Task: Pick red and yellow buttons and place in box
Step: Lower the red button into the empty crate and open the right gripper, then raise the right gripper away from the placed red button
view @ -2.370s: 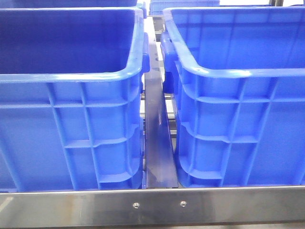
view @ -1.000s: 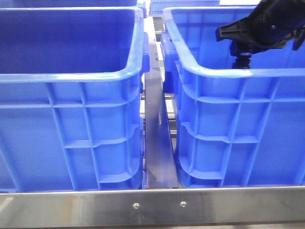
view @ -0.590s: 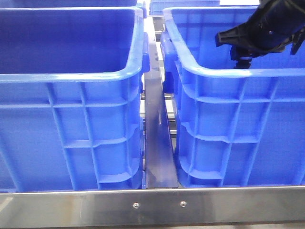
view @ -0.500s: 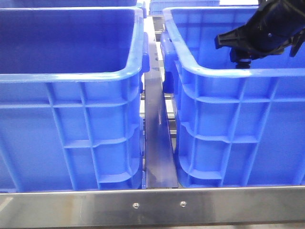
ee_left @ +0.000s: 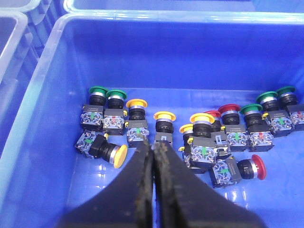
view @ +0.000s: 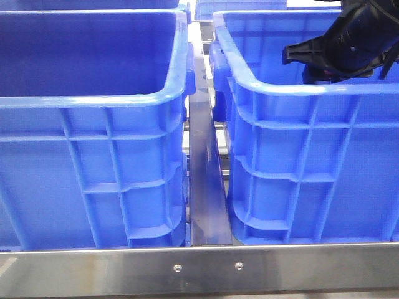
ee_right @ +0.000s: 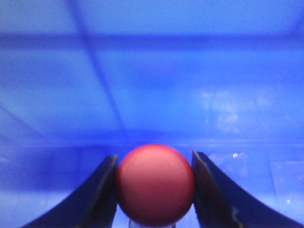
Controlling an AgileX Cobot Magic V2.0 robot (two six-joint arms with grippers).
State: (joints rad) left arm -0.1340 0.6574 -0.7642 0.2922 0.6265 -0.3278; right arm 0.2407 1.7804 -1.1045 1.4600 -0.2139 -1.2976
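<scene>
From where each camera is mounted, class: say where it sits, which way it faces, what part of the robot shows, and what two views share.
Front view: low behind a metal rail, facing forward at two blue crates; the right arm's pincer dips into the right-hand box.
Left wrist view: on the left arm, looking down into a bin of buttons; the left pincer is shut, empty.
Right wrist view: on the right arm, facing a blue wall; the right pincer clamps a red button.
Shared: the right pincer, in the front and right wrist views.

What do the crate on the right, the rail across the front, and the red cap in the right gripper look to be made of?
Crate: moulded blue plastic, semi-gloss, judging by its ribbed walls and rolled rim. Rail: brushed metal, probably steel or aluminium, with two screw heads. Red cap: smooth, matte-looking, likely plastic, though the view is blurred.
</scene>
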